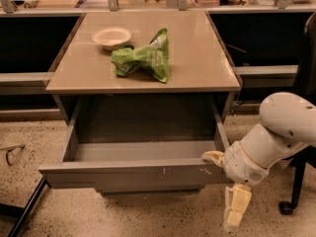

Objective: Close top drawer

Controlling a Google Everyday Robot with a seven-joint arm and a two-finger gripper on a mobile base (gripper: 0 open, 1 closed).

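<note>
Work cell seen from in front of the cabinet. The speckled floor (148, 216) fills the lower part of the scene; on it stands a grey cabinet with a tan top (197, 58), set between dark recesses to either side.

The top drawer (123, 174) is directly under the tan top; it stands open, projecting well forward of the cabinet body towards the viewer; its plain grey box interior is exposed; its flat front carries small whitish scuff marks (205, 171) right of centre.

The robot's white arm (281, 127) enters from the right edge and slopes down and to the left, ending at the drawer's front right corner.

The gripper (221, 187) sits at that corner; its claw is spread wide apart and clamps nothing; the upper finger (213, 156) lies at the top edge of the drawer front at its right end, apparently touching it; the lower finger (237, 206) hangs down beside and below the front, well above the floor.

A crumpled green bag (145, 58) lies near the middle of the tan top; a shallow white bowl (112, 35) rests just behind and to the left of it, close enough to look as if the two touch.

A chair caster (286, 207) stands on the floor under the arm; a pair of spectacles (11, 152) lies on the floor at far left, well apart from the drawer.
</note>
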